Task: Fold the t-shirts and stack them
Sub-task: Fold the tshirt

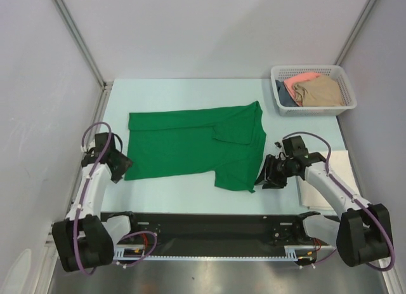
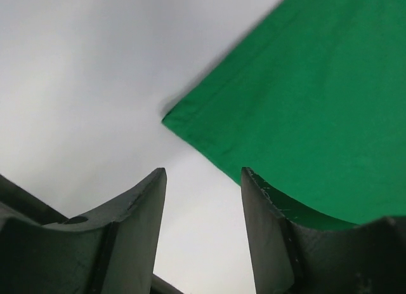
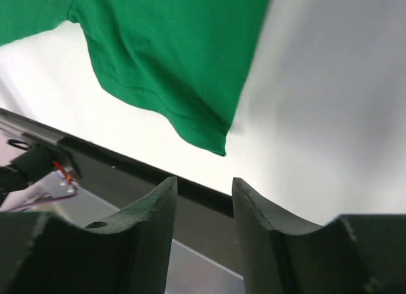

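Note:
A bright green t-shirt (image 1: 196,145) lies spread flat in the middle of the table, with one sleeve folded in at the right. My left gripper (image 1: 122,164) sits low at the shirt's near-left corner. In the left wrist view its jaws (image 2: 203,176) stand open on bare table, and the green cloth (image 2: 304,97) runs just past the right finger. My right gripper (image 1: 265,176) is at the shirt's near-right corner. It (image 3: 204,183) is open and holds nothing, with the green hem (image 3: 171,53) just ahead. A folded cream-white t-shirt (image 1: 341,164) lies under the right arm.
A white mesh basket (image 1: 307,68) at the back right holds salmon-pink (image 1: 301,81), tan (image 1: 320,91) and dark blue (image 1: 287,100) shirts. A black rail (image 1: 209,224) runs along the table's near edge. Grey walls close in both sides.

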